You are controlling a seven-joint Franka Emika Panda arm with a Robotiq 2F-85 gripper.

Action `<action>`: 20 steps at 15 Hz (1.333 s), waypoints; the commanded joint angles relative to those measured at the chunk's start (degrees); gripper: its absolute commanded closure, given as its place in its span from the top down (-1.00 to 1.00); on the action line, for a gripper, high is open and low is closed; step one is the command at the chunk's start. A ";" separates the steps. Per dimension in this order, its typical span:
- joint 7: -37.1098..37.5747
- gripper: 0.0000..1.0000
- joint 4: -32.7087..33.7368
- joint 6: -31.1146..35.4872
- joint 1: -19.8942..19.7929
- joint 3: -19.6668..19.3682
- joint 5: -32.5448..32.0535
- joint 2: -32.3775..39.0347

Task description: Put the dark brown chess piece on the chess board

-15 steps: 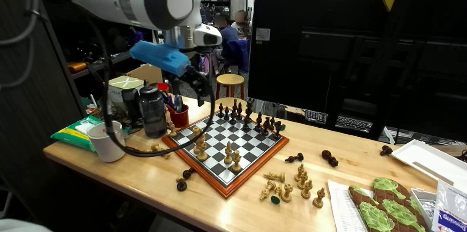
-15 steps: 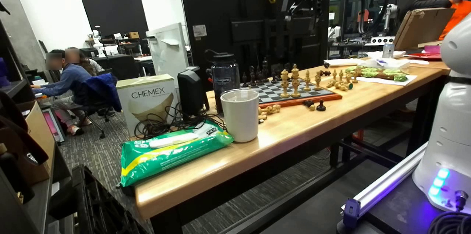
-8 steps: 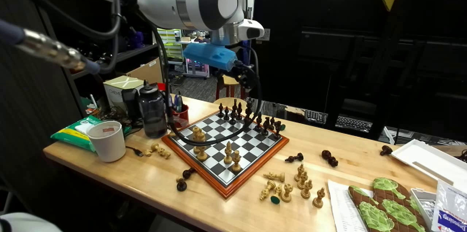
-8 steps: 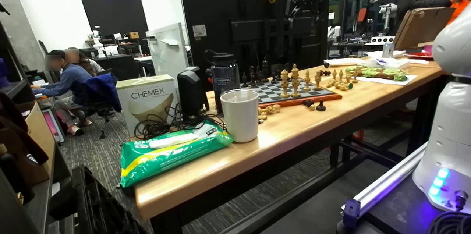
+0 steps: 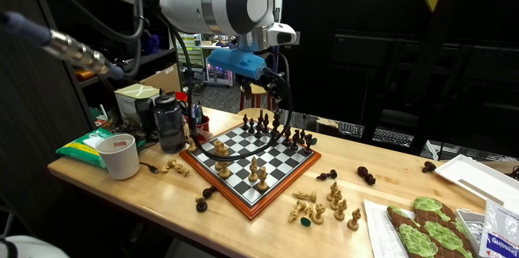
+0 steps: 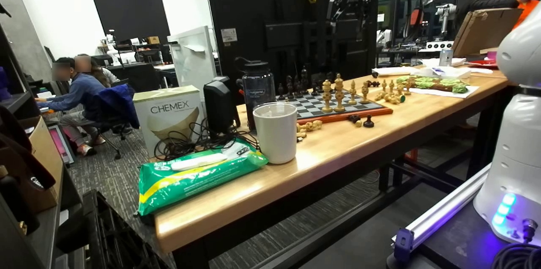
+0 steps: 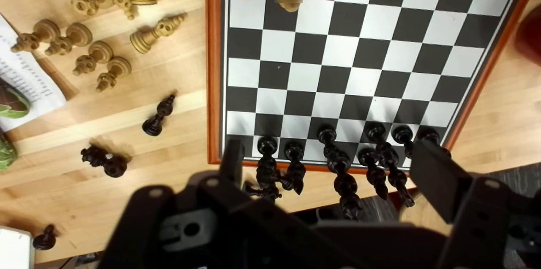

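Well, in an exterior view a nearly black, knobbly chess piece (image 5: 327,175) lies on its side on the table (image 5: 154,197), near the checkered board (image 5: 284,184); which dark one is meant, I can't tell. In the wrist view, the gripper (image 7: 331,165) gapes wide.

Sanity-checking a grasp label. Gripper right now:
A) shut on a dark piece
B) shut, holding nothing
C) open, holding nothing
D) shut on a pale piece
C: in the wrist view the gripper has its jaws wide apart, and the upright dark pieces seen between them stand on the chess board, well below it in both exterior views.
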 commanded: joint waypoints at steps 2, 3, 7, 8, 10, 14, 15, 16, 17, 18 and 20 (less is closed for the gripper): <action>4.64 1.00 2.96 -0.34 -1.54 -2.21 1.41 3.53; 6.25 1.00 3.69 0.03 -2.29 -2.90 1.48 4.74; 10.30 1.00 5.98 3.64 -4.52 -5.77 1.24 9.80; 10.67 1.00 6.43 5.11 -4.75 -6.45 1.72 11.14; 10.83 1.00 7.22 7.79 -5.00 -7.62 2.97 14.08; 9.87 1.00 6.43 10.25 -4.67 -8.87 3.65 15.78; 9.80 1.00 6.60 10.68 -4.64 -9.06 3.80 16.69; 9.80 1.00 6.62 10.73 -4.62 -9.10 3.79 17.11; 9.80 1.00 6.64 10.73 -4.60 -9.10 3.79 17.19; 9.80 1.00 6.67 10.73 -4.57 -9.09 3.79 17.10; 9.80 1.00 6.75 10.72 -4.54 -9.02 3.79 16.83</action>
